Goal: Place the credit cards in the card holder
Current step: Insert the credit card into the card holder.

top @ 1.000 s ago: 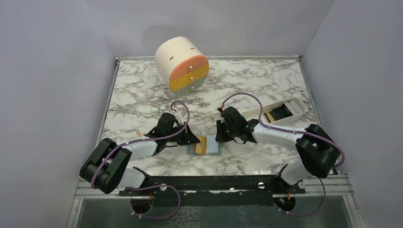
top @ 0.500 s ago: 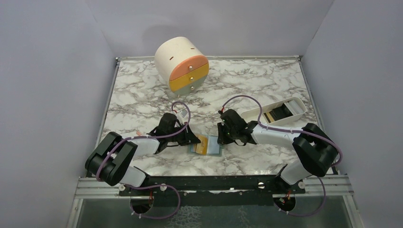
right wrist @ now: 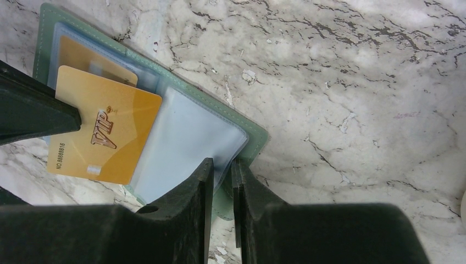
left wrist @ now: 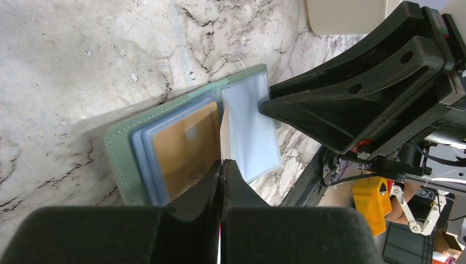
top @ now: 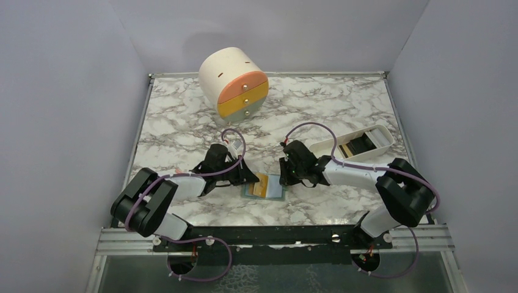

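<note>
The card holder (top: 273, 191) lies open on the marble, sage green with pale blue sleeves. In the left wrist view my left gripper (left wrist: 221, 163) is shut on a credit card (left wrist: 223, 129) seen edge-on above the holder (left wrist: 118, 151). The right wrist view shows that card as a gold VIP card (right wrist: 107, 132), tilted over the left sleeves. A second tan card (right wrist: 82, 55) sits in a slot behind it. My right gripper (right wrist: 221, 169) is shut on the holder's right flap corner (right wrist: 255, 137), pinning blue sleeve and green cover between its fingers.
A long white tray (top: 386, 135) with more cards (top: 349, 149) stands at the right, behind the right arm. The cream cylinder with orange, yellow and grey drawers (top: 233, 82) is at the back. Grey walls close in the table on three sides.
The left arm has edged a little to the right with the gold card over the holder. The right gripper has kept its hold on the flap.
</note>
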`<state>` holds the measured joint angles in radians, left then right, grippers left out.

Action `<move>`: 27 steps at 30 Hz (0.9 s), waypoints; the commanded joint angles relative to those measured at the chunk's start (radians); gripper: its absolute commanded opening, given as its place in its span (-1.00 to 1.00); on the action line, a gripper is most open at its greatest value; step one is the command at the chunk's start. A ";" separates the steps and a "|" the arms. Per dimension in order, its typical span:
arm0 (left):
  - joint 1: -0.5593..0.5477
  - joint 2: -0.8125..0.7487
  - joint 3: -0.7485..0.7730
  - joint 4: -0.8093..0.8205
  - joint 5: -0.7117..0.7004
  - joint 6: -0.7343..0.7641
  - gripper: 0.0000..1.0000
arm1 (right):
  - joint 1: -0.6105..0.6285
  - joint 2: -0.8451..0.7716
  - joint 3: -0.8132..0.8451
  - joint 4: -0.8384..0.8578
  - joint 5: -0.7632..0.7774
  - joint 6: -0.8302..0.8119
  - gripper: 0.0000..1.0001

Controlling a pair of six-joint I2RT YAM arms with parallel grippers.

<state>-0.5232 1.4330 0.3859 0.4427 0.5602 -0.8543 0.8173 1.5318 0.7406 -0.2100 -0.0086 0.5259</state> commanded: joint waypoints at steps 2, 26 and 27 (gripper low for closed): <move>0.002 0.016 0.022 0.030 0.017 0.006 -1.00 | 0.005 0.031 -0.012 0.008 0.051 -0.021 -0.63; -0.017 0.073 0.016 0.030 -0.044 0.001 -1.00 | 0.005 0.026 -0.028 0.017 0.055 -0.006 -0.63; -0.019 0.071 0.013 0.031 -0.051 0.002 -1.00 | 0.004 0.026 -0.027 0.017 0.057 -0.006 -0.63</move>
<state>-0.5278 1.4975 0.3985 0.4648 0.5568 -0.8619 0.8173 1.5333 0.7403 -0.2081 -0.0048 0.5259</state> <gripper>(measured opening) 0.010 0.185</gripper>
